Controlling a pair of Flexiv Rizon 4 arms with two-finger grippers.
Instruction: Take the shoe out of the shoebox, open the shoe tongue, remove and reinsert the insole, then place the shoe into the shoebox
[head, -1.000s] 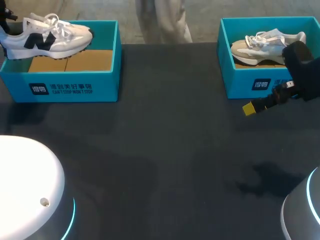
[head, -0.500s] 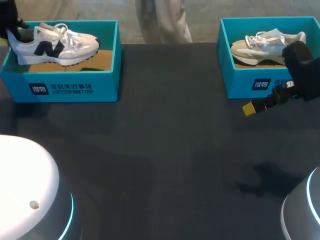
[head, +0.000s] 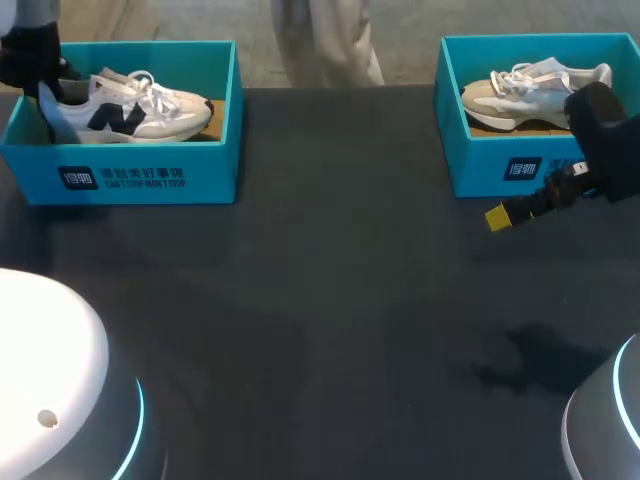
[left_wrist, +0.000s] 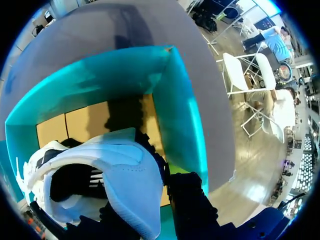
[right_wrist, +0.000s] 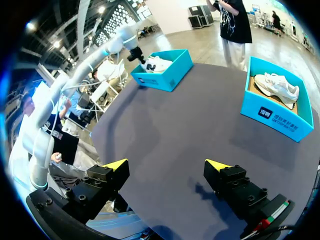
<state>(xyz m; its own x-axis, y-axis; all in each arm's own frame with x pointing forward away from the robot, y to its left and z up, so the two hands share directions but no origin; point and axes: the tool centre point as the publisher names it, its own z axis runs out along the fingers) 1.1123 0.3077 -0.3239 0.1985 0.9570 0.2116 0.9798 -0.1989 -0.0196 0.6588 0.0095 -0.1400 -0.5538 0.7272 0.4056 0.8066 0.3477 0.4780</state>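
One white sneaker (head: 135, 105) with a navy side mark, white laces and a dark sole, lying inside the teal shoebox (head: 150, 178) at the far left, toe pointing right. Light for its bulk, I judge; the upper is soft, the sole and heel stiffer, so the heel collar is the sound place to hold. My left gripper (head: 48, 98) is clamped there, on the heel. My right gripper (right_wrist: 166, 166) hangs spread and empty over the table at the right.
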